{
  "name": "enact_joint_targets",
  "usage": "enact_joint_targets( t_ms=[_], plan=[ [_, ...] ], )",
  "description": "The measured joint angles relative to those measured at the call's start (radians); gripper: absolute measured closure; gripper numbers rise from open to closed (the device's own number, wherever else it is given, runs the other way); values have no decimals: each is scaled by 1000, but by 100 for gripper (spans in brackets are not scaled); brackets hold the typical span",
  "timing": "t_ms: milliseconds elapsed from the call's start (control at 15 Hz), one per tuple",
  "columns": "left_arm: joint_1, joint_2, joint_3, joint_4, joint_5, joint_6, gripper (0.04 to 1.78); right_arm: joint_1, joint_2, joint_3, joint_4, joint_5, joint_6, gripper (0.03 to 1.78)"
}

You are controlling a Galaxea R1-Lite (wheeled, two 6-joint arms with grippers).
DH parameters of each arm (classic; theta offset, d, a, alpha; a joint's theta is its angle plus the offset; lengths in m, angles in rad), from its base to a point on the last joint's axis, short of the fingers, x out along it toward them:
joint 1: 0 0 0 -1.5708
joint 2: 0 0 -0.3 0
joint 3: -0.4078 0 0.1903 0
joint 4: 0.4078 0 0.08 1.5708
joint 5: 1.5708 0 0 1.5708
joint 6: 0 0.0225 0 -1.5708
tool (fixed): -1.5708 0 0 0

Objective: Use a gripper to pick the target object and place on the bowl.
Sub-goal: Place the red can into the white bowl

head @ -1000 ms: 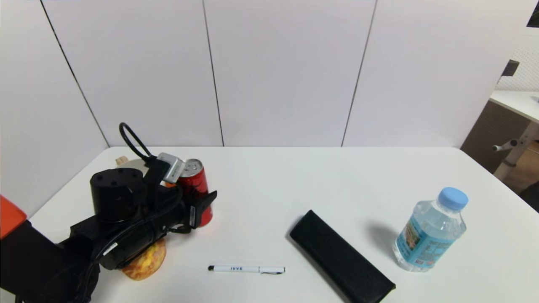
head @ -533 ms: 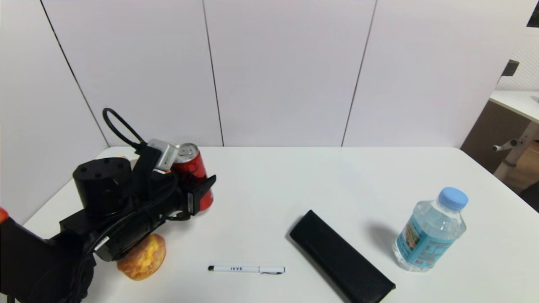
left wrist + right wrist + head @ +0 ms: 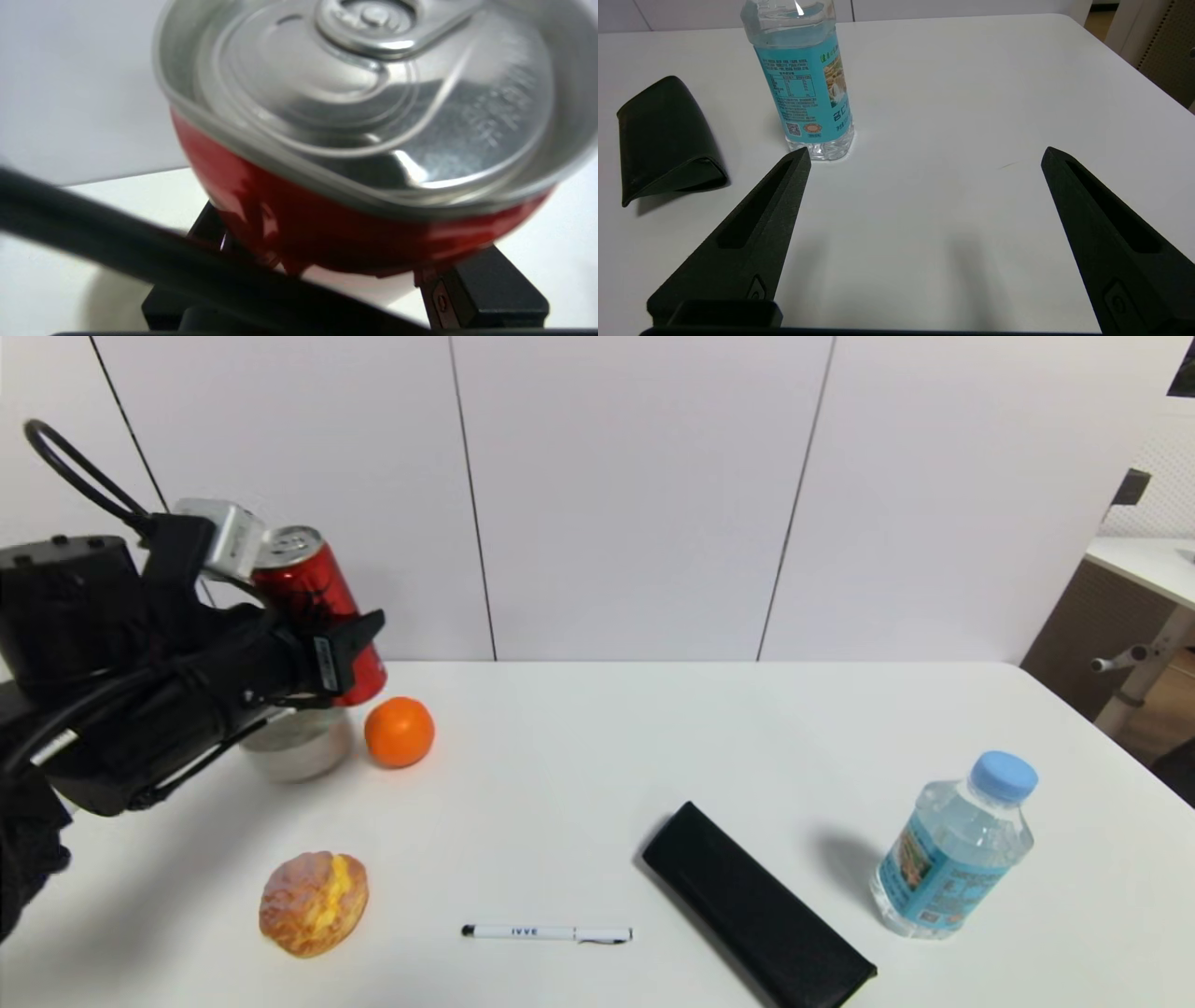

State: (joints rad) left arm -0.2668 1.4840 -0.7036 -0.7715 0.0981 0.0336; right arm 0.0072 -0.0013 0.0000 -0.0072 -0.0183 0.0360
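**Red can held up over the bowl at the table's far left**

The red can (image 3: 317, 607) is off the table, tilted with its silver top leaning left, back toward the arm, clamped at its lower half by the left gripper (image 3: 331, 658). From the left wrist view the can's top (image 3: 373, 102) fills the frame, with the black fingers (image 3: 486, 294) pressed against the red body on either side. The can hangs above the bowl (image 3: 299, 751), which sits on the white table (image 3: 653, 747) partly hidden by the arm; I cannot tell whether the can's base touches it.

Just beside the bowl sits an orange (image 3: 400, 732). Nearer the front edge lies a bread roll (image 3: 314, 903), and beside it a white pen (image 3: 546, 932). A black case (image 3: 758, 907) lies slantwise near the middle, and a water bottle (image 3: 955, 847) with a blue cap stands well apart on the right.

The right gripper (image 3: 924, 156) hovers low over bare table close to that bottle, its two pointed jaws spread wide and grasping nothing.
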Motion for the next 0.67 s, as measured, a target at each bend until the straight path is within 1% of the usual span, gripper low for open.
enact_joint_targets(
  t_ms=[200,333,467,667],
  plan=[
    [124,-41,-81,149,0,1,83,0,0,0,0,0,0,10],
    [198,-45,-97,177,-1,-2,83,0,0,0,0,0,-1,10],
    [240,-17,-104,177,-1,-5,83,0,0,0,0,0,0,10],
    [269,52,-129,170,-1,-9,83,0,0,0,0,0,0,10]
  ],
)
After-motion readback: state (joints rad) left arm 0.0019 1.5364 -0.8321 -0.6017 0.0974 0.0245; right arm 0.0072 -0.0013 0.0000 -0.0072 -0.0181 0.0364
